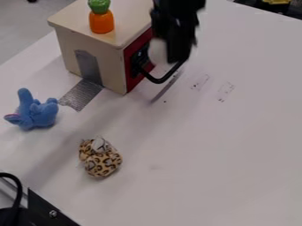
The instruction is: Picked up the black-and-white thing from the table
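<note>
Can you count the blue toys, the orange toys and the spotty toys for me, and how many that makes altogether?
Blue toy: 1
Orange toy: 1
Spotty toy: 1
Total: 3

Prob. a lab: robot arm [177, 26] over tbl [206, 145] w/ toys [40, 114].

I see a wooden box [112, 66] with a red side on my white table [212, 150], an orange, green-topped toy [101, 22] upright on it, silver tape [82, 94] at its foot, a blue plush [40, 114] near the tape, and a leopard-print toy [101, 162].
</note>
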`<state>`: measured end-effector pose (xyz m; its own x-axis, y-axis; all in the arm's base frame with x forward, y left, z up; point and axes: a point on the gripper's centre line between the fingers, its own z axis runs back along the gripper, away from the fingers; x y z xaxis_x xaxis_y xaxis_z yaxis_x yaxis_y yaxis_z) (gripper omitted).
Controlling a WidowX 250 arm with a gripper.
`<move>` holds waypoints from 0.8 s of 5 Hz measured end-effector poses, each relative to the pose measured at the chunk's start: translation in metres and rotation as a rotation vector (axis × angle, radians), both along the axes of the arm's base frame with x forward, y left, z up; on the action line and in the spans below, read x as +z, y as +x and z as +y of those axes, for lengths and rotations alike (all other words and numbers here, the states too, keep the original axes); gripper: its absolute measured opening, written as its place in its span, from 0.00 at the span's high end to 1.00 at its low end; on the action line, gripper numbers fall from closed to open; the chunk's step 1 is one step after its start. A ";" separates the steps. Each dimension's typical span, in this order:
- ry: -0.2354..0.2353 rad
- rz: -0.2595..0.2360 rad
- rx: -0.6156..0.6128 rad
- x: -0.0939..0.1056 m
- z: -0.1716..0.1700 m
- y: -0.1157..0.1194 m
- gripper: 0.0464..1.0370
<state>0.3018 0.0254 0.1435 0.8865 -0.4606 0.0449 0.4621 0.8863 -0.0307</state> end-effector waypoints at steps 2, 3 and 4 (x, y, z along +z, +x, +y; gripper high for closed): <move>0.019 -0.057 0.257 0.056 0.093 0.023 0.48; 0.048 -0.084 0.330 0.061 0.122 0.033 0.48; 0.077 -0.064 0.407 0.047 0.147 0.036 0.48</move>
<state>0.3376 0.1720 0.1905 0.9933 -0.0775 0.0852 0.0725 0.9955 0.0604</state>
